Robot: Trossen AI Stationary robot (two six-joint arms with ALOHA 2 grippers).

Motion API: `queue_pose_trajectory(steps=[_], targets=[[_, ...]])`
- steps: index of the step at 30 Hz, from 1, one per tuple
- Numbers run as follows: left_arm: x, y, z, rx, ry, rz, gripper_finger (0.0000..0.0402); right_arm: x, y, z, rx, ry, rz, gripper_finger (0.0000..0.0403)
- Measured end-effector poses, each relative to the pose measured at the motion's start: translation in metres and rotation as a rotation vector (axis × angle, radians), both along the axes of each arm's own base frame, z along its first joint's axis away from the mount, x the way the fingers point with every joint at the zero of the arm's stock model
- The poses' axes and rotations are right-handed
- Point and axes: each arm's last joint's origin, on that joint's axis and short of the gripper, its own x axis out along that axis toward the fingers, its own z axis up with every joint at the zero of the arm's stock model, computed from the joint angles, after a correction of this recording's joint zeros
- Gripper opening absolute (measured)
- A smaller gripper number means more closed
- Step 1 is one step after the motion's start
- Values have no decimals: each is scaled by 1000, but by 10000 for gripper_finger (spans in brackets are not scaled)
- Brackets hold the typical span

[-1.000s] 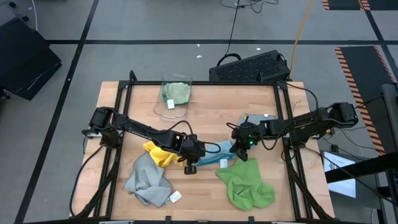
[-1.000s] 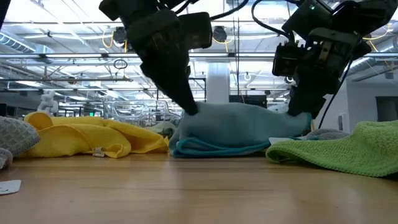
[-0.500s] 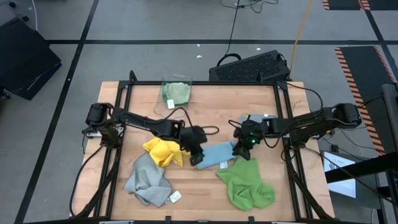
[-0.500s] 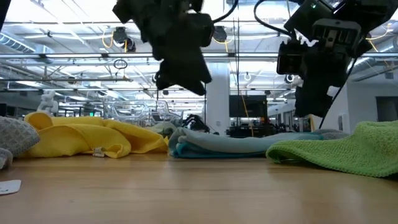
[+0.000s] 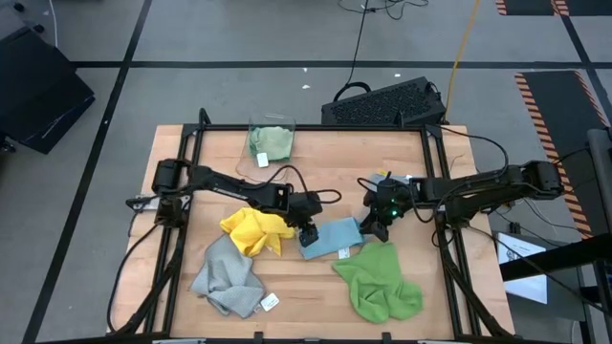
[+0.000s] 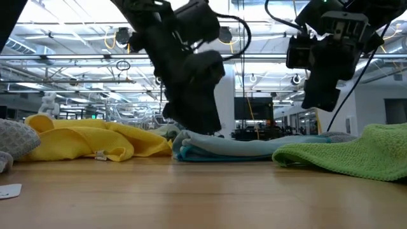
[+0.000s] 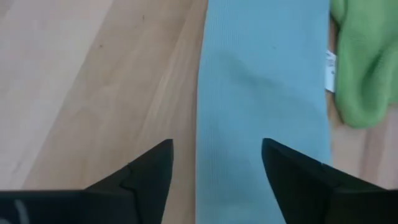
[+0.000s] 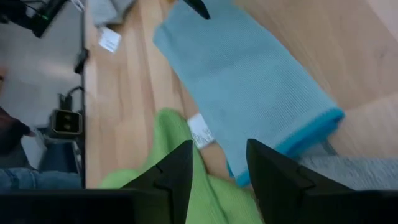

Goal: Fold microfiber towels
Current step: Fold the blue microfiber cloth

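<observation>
The light blue towel (image 5: pixel 330 238) lies folded near the tabletop's middle — released, both the left gripper (image 5: pixel 308 232) and right gripper (image 5: pixel 375 227) spread empty above it; yellow (image 5: pixel 251 231), grey (image 5: pixel 227 274) and bright green (image 5: pixel 379 283) towels remain crumpled.

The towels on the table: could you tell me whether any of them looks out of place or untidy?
Only the light blue towel lies flat and folded, mid-table. The yellow towel, a grey towel and the bright green towel lie crumpled around it. A pale green towel sits bunched in the clear bin at the far edge.
</observation>
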Motion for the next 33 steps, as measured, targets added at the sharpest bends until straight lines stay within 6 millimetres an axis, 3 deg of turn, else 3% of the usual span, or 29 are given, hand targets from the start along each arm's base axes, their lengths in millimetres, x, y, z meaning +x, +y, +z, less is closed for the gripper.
queue_pose_trajectory(steps=[5, 9, 21, 26, 33], targets=[[0, 1, -15, -12, 60, -3, 252, 0, -1, -1, -30, -3, -8, 144], [-1, 0, -22, -14, 102, -39, 224, 0, -1, 0, -49, -13, -8, 144], [5, -20, -31, 82, 27, -278, 17, 3, -11, 2, -94, -45, -112, 144], [5, -20, -24, 125, -8, -275, 18, 8, -16, 4, -108, -86, -171, 144], [-1, -15, 11, 273, -78, -271, 13, 26, -24, -1, -91, -200, -87, 150]])
